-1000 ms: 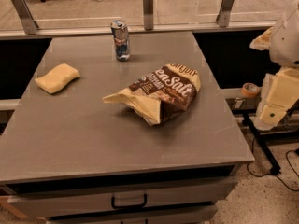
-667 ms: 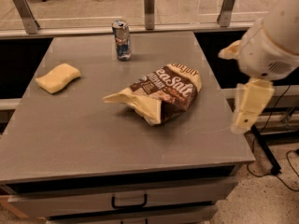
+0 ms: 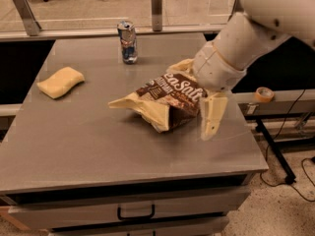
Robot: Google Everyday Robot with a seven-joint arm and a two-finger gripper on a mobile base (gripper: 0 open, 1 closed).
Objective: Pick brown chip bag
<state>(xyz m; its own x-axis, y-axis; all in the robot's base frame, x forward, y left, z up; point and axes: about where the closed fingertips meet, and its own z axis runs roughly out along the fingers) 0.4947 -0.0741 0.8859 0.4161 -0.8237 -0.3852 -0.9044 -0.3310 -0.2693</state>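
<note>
Dark brown foil with cream-yellow edges marks the brown chip bag [image 3: 157, 102], which lies crumpled on its side a little right of the middle of the grey table [image 3: 98, 146], white lettering facing up. Nothing of the pick itself is done: the bag rests on the tabletop with no sign of being pinched or lifted. What looks done is the approach. The gripper [image 3: 191, 101] hangs at the bag's right end on a pale arm reaching in from the upper right, and its jaws stand spread apart, closed on nothing. One of its fingers [image 3: 212, 117] points down just beside the bag's right edge, over bare tabletop. The other seems to be the pale shape at the bag's upper right corner (hard to separate from the bag's own cream foil, so this is a reading, not a certainty). If that holds, the bag's right end sits between them. What is left, judging from this, is to settle onto the foil, close, and raise the bag clear.

Several things cannot be made out. The wrist covers the bag's far right corner and part of its print, so how much foil lies inside the jaws is hidden. Whether either finger touches the bag or the table cannot be told. The upper arm is cut off at the top and right. The silver can [image 3: 127, 42] and the pale yellow sponge-like block [image 3: 60, 81] sit well apart from the bag, at the back and left of the table.
</note>
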